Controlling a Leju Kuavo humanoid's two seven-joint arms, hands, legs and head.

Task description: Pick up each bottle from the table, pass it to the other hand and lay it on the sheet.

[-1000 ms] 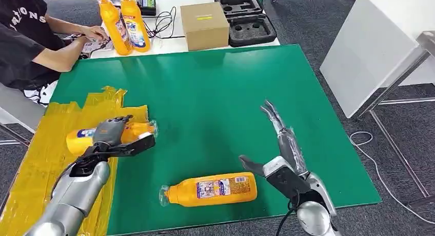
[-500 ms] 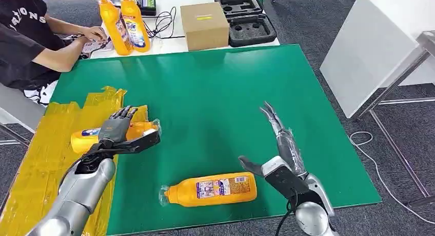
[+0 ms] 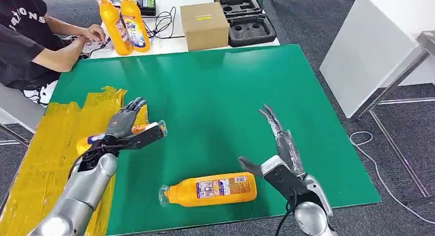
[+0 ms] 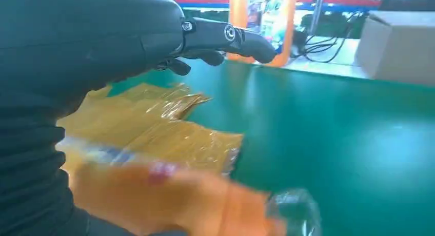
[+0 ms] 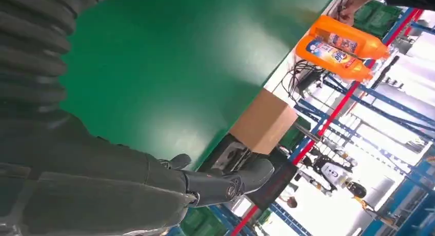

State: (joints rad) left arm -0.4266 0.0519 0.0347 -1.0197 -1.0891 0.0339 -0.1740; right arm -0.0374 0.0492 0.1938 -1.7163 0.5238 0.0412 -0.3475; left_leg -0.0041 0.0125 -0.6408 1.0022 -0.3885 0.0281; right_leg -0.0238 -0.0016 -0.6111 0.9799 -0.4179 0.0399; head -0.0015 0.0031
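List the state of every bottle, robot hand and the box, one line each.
Left robot hand: open, fingers spread, above a bottle.
Right robot hand: open, holding nothing.
Bottle on the yellow sheet: lying down, not held.
Bottle on the green mat: lying on its side, untouched.
Two bottles on the white table: upright.
Cardboard box: closed.

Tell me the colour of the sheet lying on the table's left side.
The sheet is yellow, a crinkled glossy plastic; the head view shows it best.

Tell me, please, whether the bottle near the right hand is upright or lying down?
Lying down: the bottle rests on its side on the green table, cap pointing left.
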